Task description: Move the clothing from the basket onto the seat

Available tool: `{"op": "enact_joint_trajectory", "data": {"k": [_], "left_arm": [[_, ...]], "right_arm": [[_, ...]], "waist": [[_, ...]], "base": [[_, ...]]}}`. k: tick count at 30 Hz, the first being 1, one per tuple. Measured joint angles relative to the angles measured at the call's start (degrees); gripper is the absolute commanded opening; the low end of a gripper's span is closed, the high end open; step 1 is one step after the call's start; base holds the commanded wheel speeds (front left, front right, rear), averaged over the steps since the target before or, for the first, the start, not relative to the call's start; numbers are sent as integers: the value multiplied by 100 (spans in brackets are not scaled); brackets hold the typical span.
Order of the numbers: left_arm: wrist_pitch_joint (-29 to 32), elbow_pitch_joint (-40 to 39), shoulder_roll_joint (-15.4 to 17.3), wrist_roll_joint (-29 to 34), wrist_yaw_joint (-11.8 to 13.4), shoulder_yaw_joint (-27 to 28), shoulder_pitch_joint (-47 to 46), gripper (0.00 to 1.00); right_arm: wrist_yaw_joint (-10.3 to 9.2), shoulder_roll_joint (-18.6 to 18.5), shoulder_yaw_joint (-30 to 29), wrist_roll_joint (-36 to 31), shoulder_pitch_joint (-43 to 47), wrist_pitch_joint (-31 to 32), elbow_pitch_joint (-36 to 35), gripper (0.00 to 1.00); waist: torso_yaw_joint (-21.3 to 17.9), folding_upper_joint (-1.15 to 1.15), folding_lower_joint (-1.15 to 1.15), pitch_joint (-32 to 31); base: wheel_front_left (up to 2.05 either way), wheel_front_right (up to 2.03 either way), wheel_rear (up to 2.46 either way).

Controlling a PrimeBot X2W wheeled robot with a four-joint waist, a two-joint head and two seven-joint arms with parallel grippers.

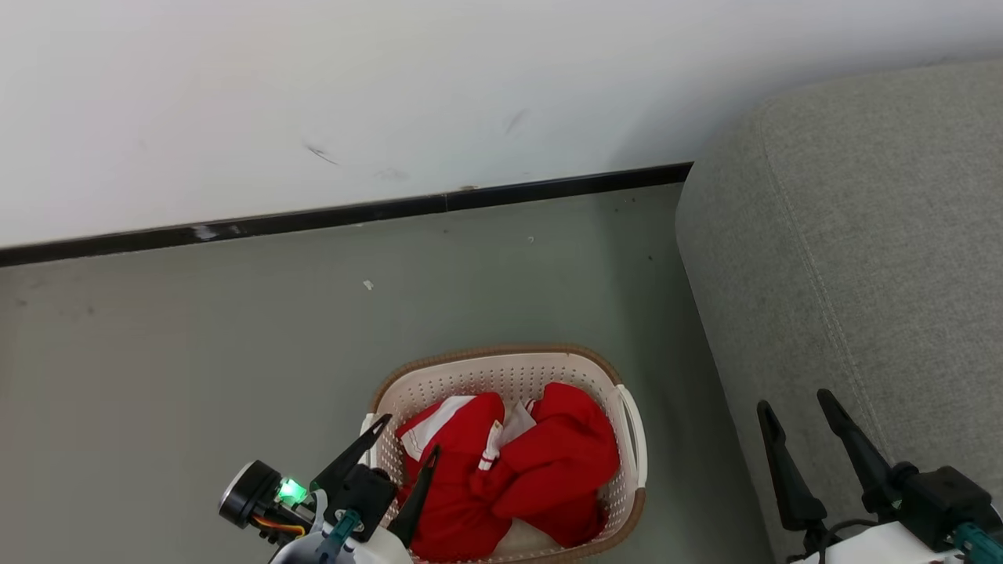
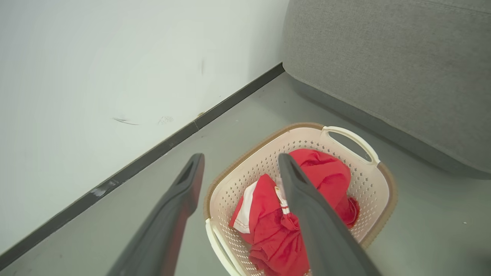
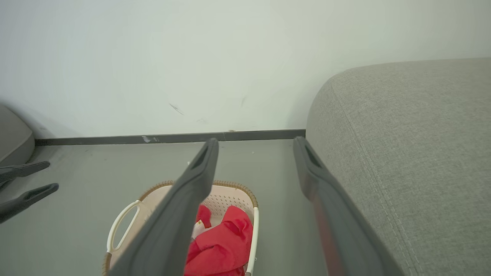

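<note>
I hold my left gripper [image 1: 410,435] spread and empty over the basket [image 1: 486,380], ready to reach the red clothing [image 1: 548,470] heaped inside. My right gripper [image 1: 795,401], also spread, hovers by the seat [image 1: 862,235] beside it.

Red clothing [image 1: 517,478] fills the basket [image 1: 501,362] beside the seat [image 1: 854,258].

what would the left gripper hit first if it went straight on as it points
Most likely the far wall or rim of the basket, with the clothing lying beside that line. Depth is unclear; the left gripper might clear the rim and meet the floor.
</note>
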Motion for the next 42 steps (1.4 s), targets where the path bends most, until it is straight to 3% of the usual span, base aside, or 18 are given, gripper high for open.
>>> {"op": "enact_joint_trajectory", "data": {"k": [23, 42], "left_arm": [[-10, 1244, -67, 372, -35, -213, -1374, 100], [-16, 1815, 48, 430, 265, -69, -2028, 100]], "right_arm": [[0, -1, 194, 311, -917, -1, -488, 100], [0, -4, 558, 431, -1767, -1, -566, 100]], "waist": [[-718, 0, 0, 1542], [-1207, 0, 0, 2594]], "base": [[0, 0, 0], [0, 0, 0]]}}
